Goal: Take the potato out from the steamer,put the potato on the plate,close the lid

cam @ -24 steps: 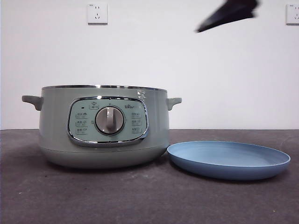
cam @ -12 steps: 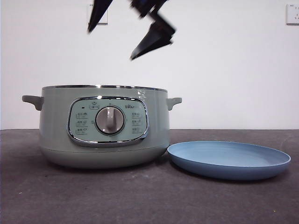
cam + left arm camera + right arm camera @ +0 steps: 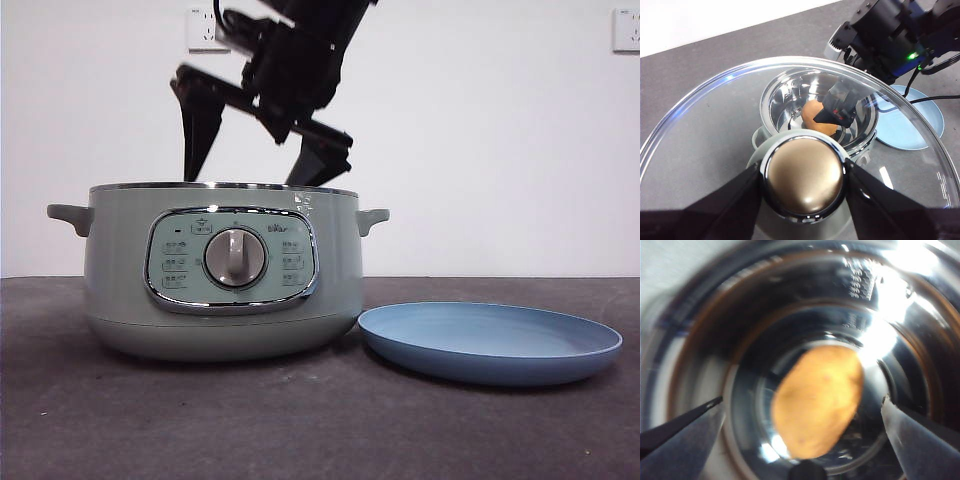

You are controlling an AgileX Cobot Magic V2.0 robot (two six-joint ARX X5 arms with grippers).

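The sage-green steamer [image 3: 220, 270] stands open at the left, with the light-blue plate [image 3: 490, 340] beside it on the right. The potato [image 3: 817, 400] lies on the shiny bottom of the steamer's bowl [image 3: 700, 340] and also shows through the glass in the left wrist view [image 3: 812, 112]. My right gripper [image 3: 245, 178] is open, its jaw tips at the steamer's rim, one on each side above the potato, not touching it. My left gripper [image 3: 804, 172] is shut on the knob of the glass lid [image 3: 715, 130] and holds it in the air above the steamer.
Dark table surface [image 3: 320, 430] lies in front of the steamer and plate. A white wall with sockets [image 3: 625, 30] is behind. A black cable [image 3: 935, 97] runs over the plate's far side.
The right arm has come from the upper right to above the steamer and lowered its open jaws to the rim. The steamer and plate have not moved.
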